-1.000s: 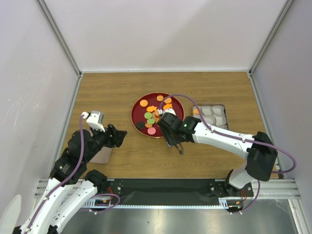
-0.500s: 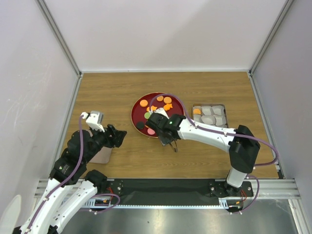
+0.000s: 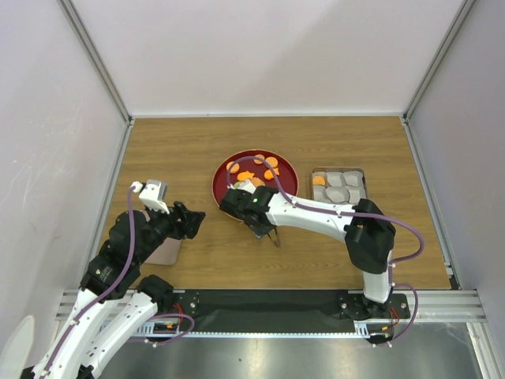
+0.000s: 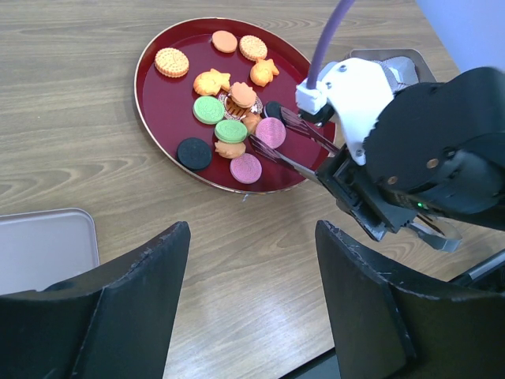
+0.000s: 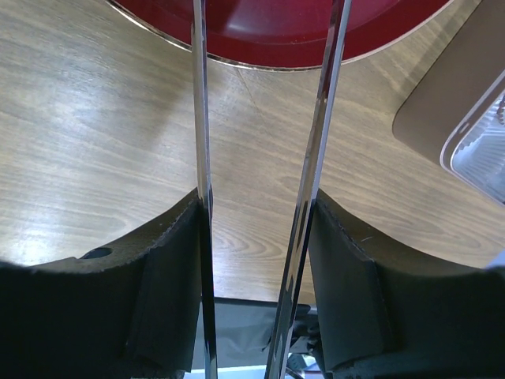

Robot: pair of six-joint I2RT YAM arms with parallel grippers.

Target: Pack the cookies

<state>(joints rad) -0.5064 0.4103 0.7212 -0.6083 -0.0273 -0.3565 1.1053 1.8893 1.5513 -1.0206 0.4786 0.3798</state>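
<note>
Cookies on plate, at tips of tongs in right gripper

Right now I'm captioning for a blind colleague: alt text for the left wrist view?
The right gripper holds metal tongs, their tips among colourful cookies on a dark-red plate. The open left gripper frames the foreground.
</note>
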